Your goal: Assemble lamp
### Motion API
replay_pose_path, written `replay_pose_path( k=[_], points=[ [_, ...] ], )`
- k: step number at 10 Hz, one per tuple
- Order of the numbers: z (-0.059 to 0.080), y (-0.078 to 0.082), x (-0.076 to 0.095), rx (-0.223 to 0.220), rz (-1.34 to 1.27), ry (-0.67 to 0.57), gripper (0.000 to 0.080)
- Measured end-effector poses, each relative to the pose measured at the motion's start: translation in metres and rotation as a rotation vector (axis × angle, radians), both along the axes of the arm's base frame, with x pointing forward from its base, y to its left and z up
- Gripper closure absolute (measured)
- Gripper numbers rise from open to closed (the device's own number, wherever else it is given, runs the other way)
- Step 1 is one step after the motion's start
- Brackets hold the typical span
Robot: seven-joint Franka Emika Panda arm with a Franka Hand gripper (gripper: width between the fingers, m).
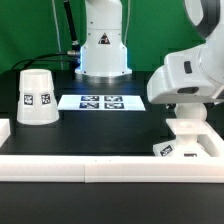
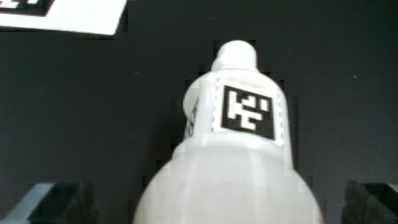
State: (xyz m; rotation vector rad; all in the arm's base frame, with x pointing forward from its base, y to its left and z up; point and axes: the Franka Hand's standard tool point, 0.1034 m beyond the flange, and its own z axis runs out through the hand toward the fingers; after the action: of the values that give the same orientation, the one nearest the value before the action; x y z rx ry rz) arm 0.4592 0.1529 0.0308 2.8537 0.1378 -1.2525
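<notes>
The white bulb (image 2: 222, 150) fills the wrist view, its wide rounded part between my fingers and its narrower tagged part pointing away. My gripper (image 2: 208, 205) is open, with a dark gap between the bulb and each finger (image 2: 50, 203). In the exterior view my gripper (image 1: 191, 104) hangs low at the right, just above the small tagged base block (image 1: 176, 150); the bulb shows there below my hand. The tapered shade (image 1: 38, 98) stands wide end down at the exterior view's left, far from my gripper.
The marker board (image 1: 100, 101) lies flat mid-table, and a tagged white corner (image 2: 54, 15) shows in the wrist view. A long white rail (image 1: 90, 166) runs along the front edge, right by the base block. The arm's own pedestal (image 1: 103, 50) stands at the back.
</notes>
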Motion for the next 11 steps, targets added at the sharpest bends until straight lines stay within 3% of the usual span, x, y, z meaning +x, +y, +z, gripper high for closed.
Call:
replay_pose_path(
  k=[3,8,9,11],
  points=[
    [-0.013,0.001,-0.004,-0.006,-0.004,0.003,0.0101],
    [-0.021,0.000,-0.007,-0.010,-0.008,0.009,0.0101],
    [-0.022,0.000,-0.007,-0.010,-0.008,0.010,0.0215],
    [-0.022,-0.001,-0.007,-0.010,-0.009,0.010,0.0223]
  ],
)
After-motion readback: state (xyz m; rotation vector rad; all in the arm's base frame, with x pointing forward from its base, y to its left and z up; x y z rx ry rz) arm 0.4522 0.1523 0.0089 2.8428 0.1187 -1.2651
